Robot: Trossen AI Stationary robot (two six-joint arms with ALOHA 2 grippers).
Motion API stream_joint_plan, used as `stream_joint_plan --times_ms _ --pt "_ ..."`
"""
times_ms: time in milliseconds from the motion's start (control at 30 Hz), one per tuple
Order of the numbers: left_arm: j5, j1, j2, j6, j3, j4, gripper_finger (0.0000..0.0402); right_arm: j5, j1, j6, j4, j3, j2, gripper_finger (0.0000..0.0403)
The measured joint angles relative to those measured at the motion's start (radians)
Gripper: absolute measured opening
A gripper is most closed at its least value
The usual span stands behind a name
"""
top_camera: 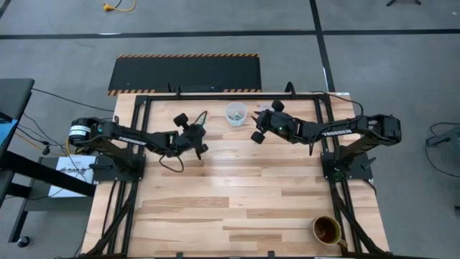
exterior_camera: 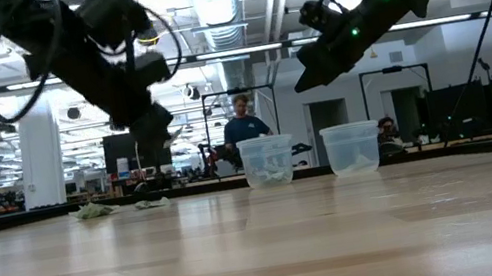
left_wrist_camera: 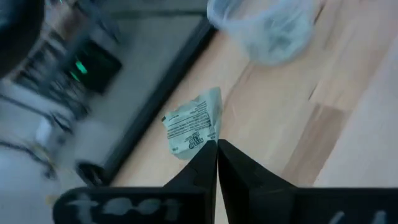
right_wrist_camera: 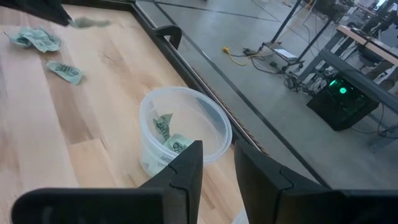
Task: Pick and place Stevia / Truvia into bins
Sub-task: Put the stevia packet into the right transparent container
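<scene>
Green packet [left_wrist_camera: 192, 126] pinched, left gripper [left_wrist_camera: 216, 144]

Two clear cups [exterior_camera: 267, 161] [exterior_camera: 352, 148] stood side by side near the table's [top_camera: 237, 201] far edge, packets inside the left one [right_wrist_camera: 168, 134]. Loose packets [exterior_camera: 95, 211] lay on the wood to their left. The left gripper [left_wrist_camera: 217, 149] hung above that side with a packet [left_wrist_camera: 193, 127] pinched; the right gripper [top_camera: 256, 134] hovered beside the cups. An amber cup [top_camera: 326, 230] sat at the near right corner.
</scene>
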Motion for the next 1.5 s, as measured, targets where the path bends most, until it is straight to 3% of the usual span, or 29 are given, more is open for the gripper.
stream_joint_plan --times_ms 133,233,400,600,900,1267,1500 --pt "-0.081 -0.087 0.0 0.19 0.001 0.109 0.0 -0.088 0.0 0.0 0.016 0.0 0.0 0.0087" --pt "-0.073 -0.143 0.0 0.355 0.001 0.211 0.0 -0.186 0.0 -0.002 0.043 0.0 0.0 0.0087" --pt "0.023 -0.198 0.0 0.563 0.002 0.368 0.0 -0.364 0.0 -0.002 0.114 0.0 0.0 0.0087" --pt "0.169 -0.208 0.0 0.636 0.002 0.453 0.0 -0.556 0.014 -0.067 0.164 0.0 0.0 0.0087" --pt "0.334 -0.208 0.0 0.621 0.002 0.507 0.0 -0.541 0.076 -0.233 0.179 0.0 0.0 0.0093" --pt "0.453 -0.207 0.0 0.566 0.002 0.508 0.0 -0.537 0.102 -0.327 0.184 0.0 0.0 0.0201" --pt "0.539 -0.207 0.0 0.551 0.001 0.562 0.0 -0.57 0.106 -0.342 0.182 0.0 0.0 0.0216"
